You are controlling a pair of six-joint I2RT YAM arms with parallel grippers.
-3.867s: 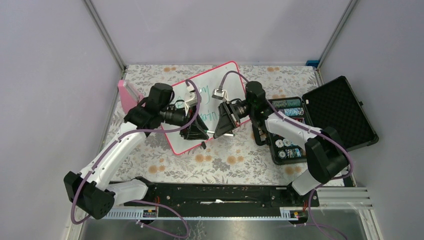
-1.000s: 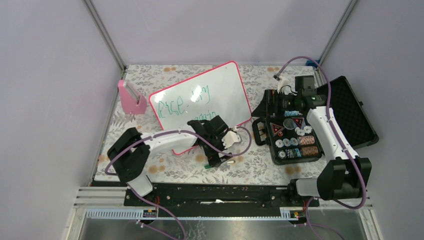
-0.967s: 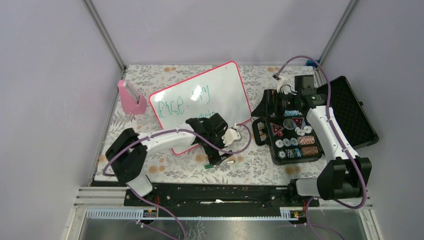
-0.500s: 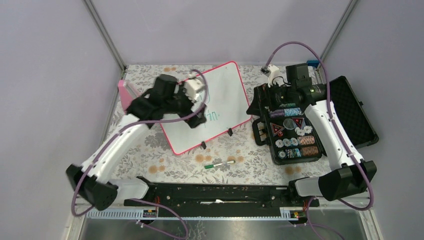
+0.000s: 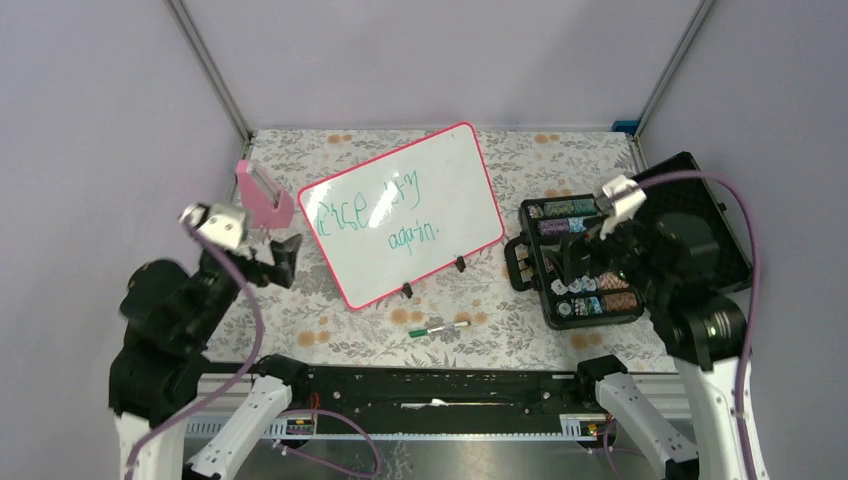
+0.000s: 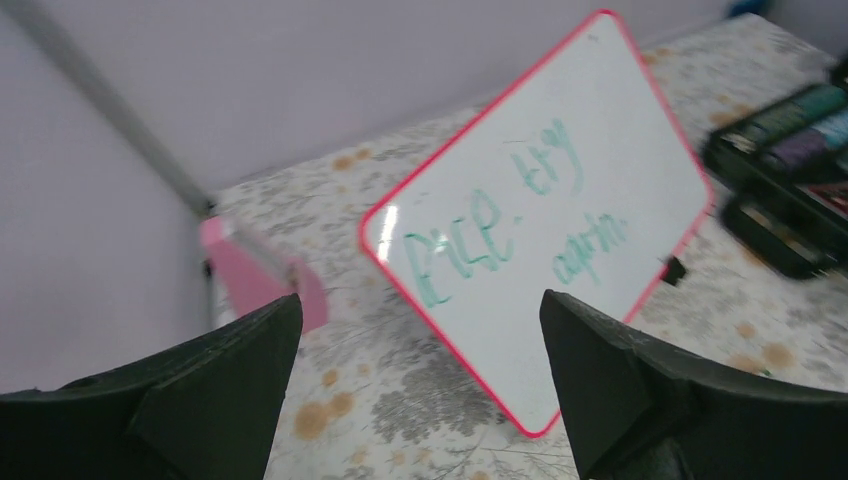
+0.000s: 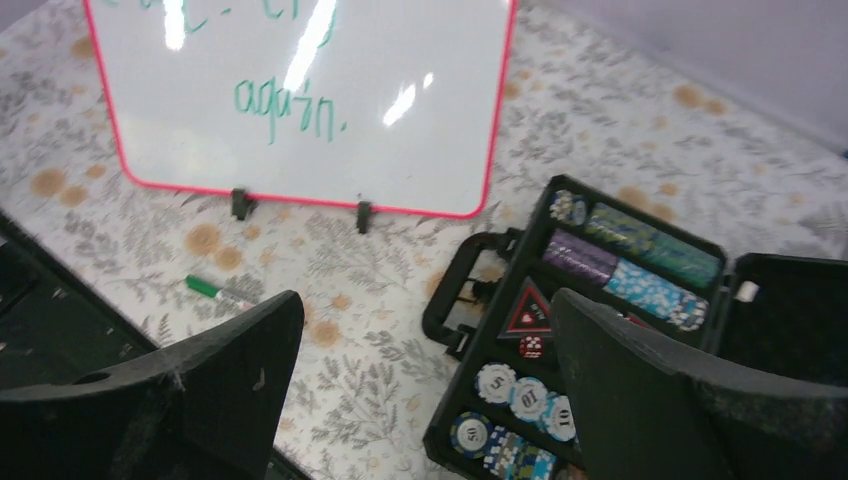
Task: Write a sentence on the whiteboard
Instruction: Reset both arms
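Note:
The whiteboard [image 5: 440, 180], white with a pink-red frame, stands propped on two black clips at mid-table. The green sentence [image 5: 370, 212] runs across it in two lines and also shows in the left wrist view [image 6: 510, 215]; its last word shows in the right wrist view [image 7: 290, 105]. A green-capped marker [image 5: 438, 328] lies on the cloth in front of the board, held by nothing. My left gripper [image 5: 280, 255] hangs raised off the board's left corner, open and empty [image 6: 418, 300]. High over the case, my right gripper [image 5: 590, 262] is open and empty too [image 7: 428, 298].
An open black case [image 5: 700, 230] with poker chips [image 7: 520, 390] and a die sits at the right, its handle toward the board. A pink block [image 5: 262, 195] stands left of the board. The marker [image 7: 215, 290] lies close to the near rail.
The left gripper let go of the marker, which now lies on the cloth. Both arms pulled up and apart.

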